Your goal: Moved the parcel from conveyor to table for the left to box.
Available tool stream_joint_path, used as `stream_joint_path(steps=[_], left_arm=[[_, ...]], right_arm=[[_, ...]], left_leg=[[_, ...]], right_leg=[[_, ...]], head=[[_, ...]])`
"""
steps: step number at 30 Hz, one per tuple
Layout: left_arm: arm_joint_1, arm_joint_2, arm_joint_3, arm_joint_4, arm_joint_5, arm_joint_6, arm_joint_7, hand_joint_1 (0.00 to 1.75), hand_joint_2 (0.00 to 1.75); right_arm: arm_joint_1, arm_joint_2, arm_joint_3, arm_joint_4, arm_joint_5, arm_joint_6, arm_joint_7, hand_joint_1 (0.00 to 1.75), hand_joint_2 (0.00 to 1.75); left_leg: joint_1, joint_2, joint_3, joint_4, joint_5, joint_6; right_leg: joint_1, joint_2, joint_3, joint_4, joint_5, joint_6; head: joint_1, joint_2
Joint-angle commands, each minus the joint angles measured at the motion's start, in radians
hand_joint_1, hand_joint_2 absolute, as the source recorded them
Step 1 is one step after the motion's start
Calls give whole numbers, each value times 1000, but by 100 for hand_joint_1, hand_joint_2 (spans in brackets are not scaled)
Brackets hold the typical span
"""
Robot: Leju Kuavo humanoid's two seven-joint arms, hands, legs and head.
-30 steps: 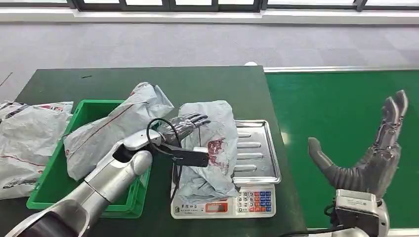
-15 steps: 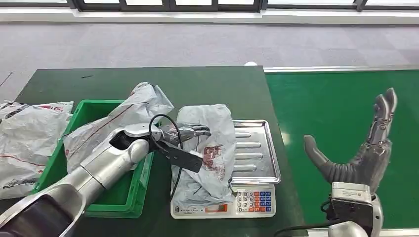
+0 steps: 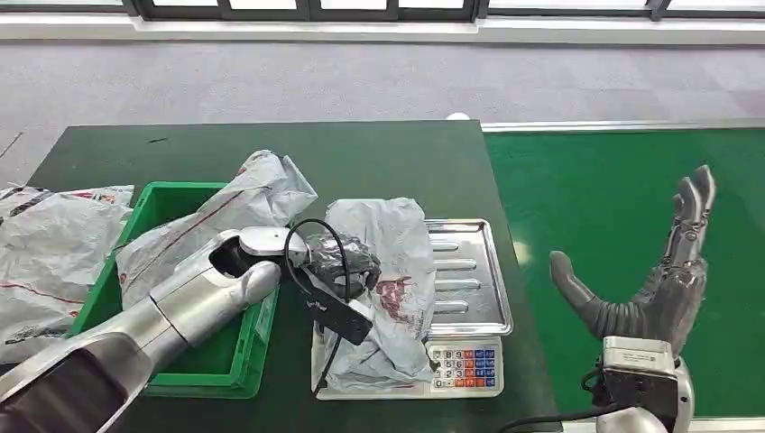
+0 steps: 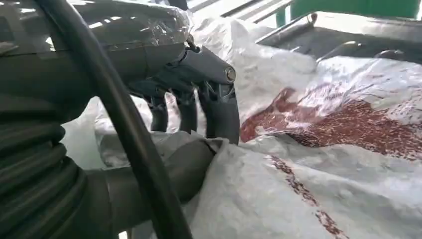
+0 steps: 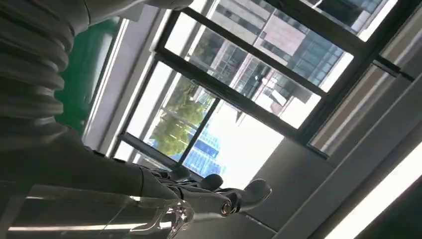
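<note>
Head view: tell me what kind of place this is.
Probably a parcel-sorting or logistics station: a green conveyor belt, a weighing scale carrying a grey plastic parcel, and a green crate holding another.

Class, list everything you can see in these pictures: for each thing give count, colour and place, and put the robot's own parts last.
Parcel on the scale: one, grey with red print, lying across the scale's tray.
Parcel in the bin: one, grey, sticking out of the green bin.
Parcels at the table's edge: at least one, grey, left of the bin.
Scale: one, silver tray with keypad, on the table.
Bin: one, green, on the table.
Table: one, dark green.
Conveyor: one, bright green, right of the table.
Left hand: grips the parcel on the scale.
Right hand: open, raised over the conveyor.
</note>
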State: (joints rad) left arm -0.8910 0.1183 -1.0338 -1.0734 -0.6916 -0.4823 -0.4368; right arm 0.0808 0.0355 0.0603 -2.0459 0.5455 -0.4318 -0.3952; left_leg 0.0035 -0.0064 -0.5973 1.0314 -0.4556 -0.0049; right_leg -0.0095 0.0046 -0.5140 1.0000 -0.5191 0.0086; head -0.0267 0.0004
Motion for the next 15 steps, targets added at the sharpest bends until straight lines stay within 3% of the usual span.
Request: stream_joint_path(steps=[1, 15], left_arm=[[16, -2, -59, -27, -30, 119, 11, 175, 175], [88, -18, -29, -6, -59, 185, 28, 175, 175]], right_arm=[[48, 13, 3, 2, -11, -14, -17, 0, 175], [87, 8, 2, -21, -19, -18, -31, 0, 175]], left_leg=[[-1, 0, 3, -5, 1, -1], [-1, 1, 5, -9, 2, -1]], right_leg=[[0, -1, 3, -5, 1, -1], [-1, 0, 4, -8, 2, -1]], head=[[0, 0], [0, 0]])
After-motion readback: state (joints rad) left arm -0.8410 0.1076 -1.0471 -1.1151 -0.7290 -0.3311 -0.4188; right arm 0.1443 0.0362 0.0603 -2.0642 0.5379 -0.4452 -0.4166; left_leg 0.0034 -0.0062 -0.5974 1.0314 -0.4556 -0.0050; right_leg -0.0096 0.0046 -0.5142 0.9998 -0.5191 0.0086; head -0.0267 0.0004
